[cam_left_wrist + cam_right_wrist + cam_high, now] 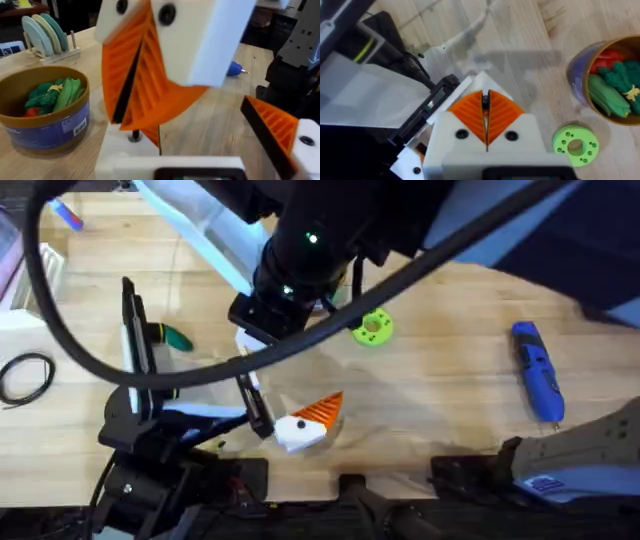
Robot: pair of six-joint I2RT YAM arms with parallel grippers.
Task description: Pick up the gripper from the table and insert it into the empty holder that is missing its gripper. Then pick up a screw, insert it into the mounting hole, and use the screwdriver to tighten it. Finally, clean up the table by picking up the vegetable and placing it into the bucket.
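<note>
The loose gripper [305,423], a white block with an orange ribbed finger, lies on the table against the tip of the black holder plate [255,405]; it also sits low in the left wrist view [280,130]. My right gripper [250,338] [485,95] hangs over the holder, shut, with a small black screw at its pad tips. It looms close in front of my left gripper [165,150]. The blue screwdriver [537,370] [234,69] lies at the right. The dark green vegetable [178,337] lies beside the stand. The bucket [45,125] [577,75] holds toy vegetables. The screw is at my right gripper's tips.
A light green disc with holes [372,328] [575,146] lies mid-table. A tall black upright plate [133,330] stands at the left, with a coiled black cable [25,375] beyond it. A plate rack [45,35] stands behind the bucket. A marker [65,215] lies at the back left.
</note>
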